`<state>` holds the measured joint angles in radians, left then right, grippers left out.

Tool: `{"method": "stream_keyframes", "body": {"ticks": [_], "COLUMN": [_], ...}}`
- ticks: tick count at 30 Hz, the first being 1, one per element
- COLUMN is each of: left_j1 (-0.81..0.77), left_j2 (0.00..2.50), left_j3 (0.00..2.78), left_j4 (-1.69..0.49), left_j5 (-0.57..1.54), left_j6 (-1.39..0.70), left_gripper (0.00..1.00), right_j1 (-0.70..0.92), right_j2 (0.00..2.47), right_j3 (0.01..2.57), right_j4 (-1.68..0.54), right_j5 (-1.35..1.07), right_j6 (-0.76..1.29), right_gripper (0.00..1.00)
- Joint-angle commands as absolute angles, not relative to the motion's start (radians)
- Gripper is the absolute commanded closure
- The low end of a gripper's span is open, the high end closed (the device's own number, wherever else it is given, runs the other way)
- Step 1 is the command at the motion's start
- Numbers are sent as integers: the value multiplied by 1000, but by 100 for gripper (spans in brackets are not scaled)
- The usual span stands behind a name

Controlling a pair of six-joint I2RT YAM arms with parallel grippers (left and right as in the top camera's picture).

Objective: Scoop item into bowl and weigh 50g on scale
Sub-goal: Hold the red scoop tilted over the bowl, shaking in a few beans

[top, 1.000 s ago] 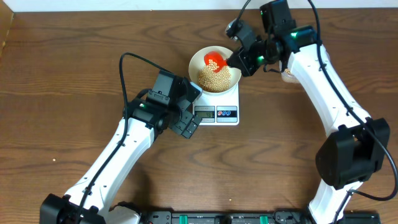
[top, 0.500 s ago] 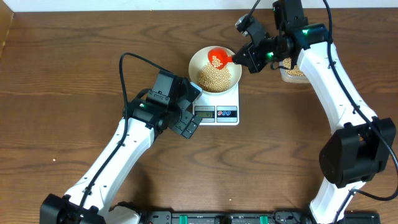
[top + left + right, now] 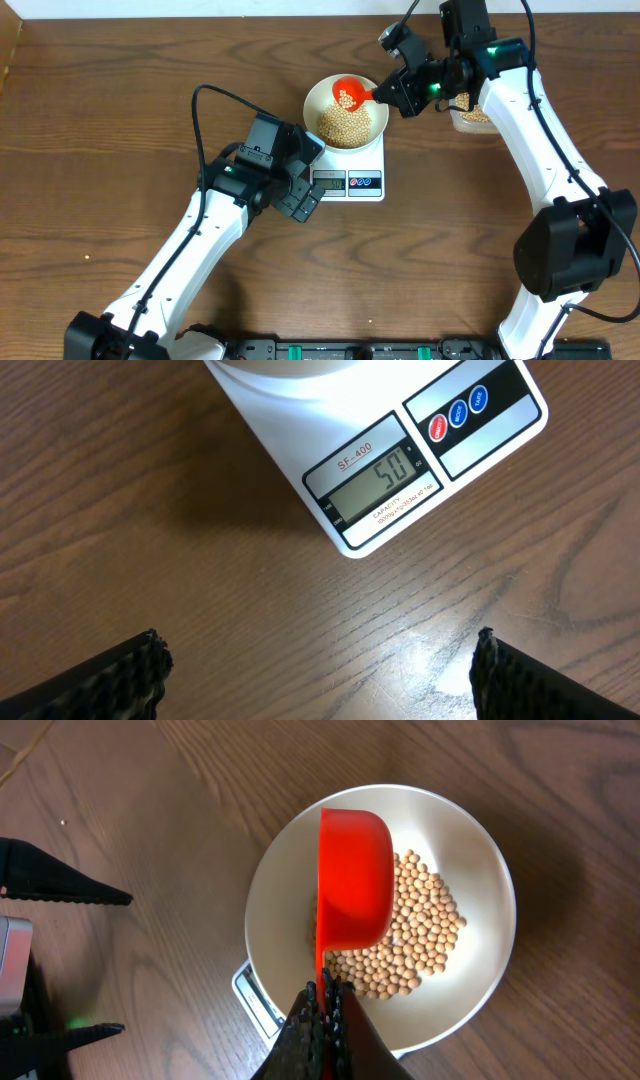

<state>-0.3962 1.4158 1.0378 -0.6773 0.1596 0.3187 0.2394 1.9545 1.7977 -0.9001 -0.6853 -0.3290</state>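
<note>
The white bowl point(image 3: 346, 112) sits on the white scale point(image 3: 362, 181) and holds a pile of tan beans point(image 3: 342, 126). The bowl point(image 3: 470, 850) and beans point(image 3: 420, 940) also show in the right wrist view. My right gripper point(image 3: 392, 94) is shut on the handle of a red scoop point(image 3: 349, 93) held over the bowl's far side, with a few beans in it. In the right wrist view the scoop point(image 3: 354, 885) is seen tilted on its side. My left gripper point(image 3: 320, 670) is open and empty above the table, just left of the scale's display point(image 3: 372, 482), which reads 50.
A clear tub of beans point(image 3: 472, 117) stands right of the bowl, partly hidden by the right arm. The left arm lies across the table's left middle. The table's far edge is just behind the bowl.
My right gripper moved the red scoop slightly up and to the right over the bowl's far side, then held still. The left arm has not moved.
</note>
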Motion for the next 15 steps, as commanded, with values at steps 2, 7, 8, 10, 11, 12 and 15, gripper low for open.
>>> {"method": "stream_keyframes", "body": {"ticks": [2, 7, 8, 10, 11, 12, 15], "left_j1": [-394, -394, -394, -394, -394, -394, -394], "left_j2": [1416, 1416, 1416, 1416, 1416, 1416, 1416], "left_j3": [1030, 1030, 1030, 1030, 1030, 1030, 1030], "left_j4": [-680, -680, -680, -680, -680, -680, -680], "left_j5": [173, 173, 173, 173, 173, 173, 173], "left_j6": [328, 329, 328, 328, 328, 328, 328], "left_gripper": [2, 2, 2, 2, 2, 2, 2], "right_j1": [233, 233, 233, 228, 224, 220, 194], "right_j2": [1917, 1917, 1917, 1917, 1917, 1917, 1917], "right_j3": [1800, 1800, 1800, 1800, 1800, 1800, 1800], "right_j4": [-900, -900, -900, -900, -899, -897, -881], "right_j5": [-714, -714, -715, -727, -741, -757, -819], "right_j6": [-321, -318, -318, -318, -318, -318, -295], "right_gripper": [99, 99, 99, 99, 99, 99, 99]}}
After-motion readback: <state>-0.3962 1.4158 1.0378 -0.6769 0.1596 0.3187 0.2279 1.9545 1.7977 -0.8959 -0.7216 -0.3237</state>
